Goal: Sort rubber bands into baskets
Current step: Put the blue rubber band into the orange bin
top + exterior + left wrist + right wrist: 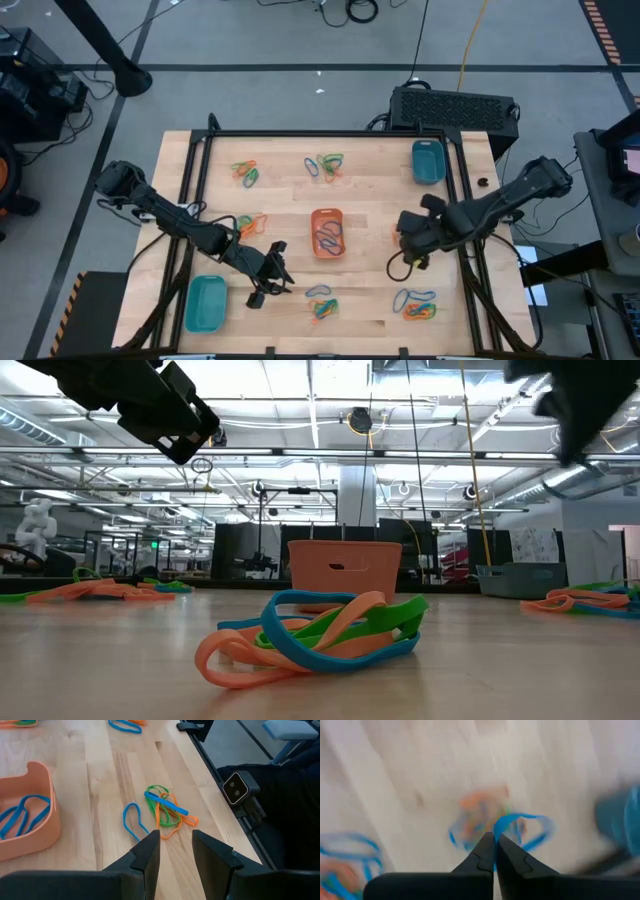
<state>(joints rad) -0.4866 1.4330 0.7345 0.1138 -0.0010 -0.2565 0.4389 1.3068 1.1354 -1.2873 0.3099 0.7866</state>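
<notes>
Right wrist view motion-blurred, rubber bands (490, 820) beyond the fingertips (485, 847) smeared, teal basket (620, 815) cut by frame edge.

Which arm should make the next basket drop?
Right. The right gripper is shut on a blue rubber band, lifted off the table. The left gripper hangs open and empty above a pile.

A black box (455, 108) sits behind the wooden table (370, 225), cables (350, 10) beyond.
</notes>
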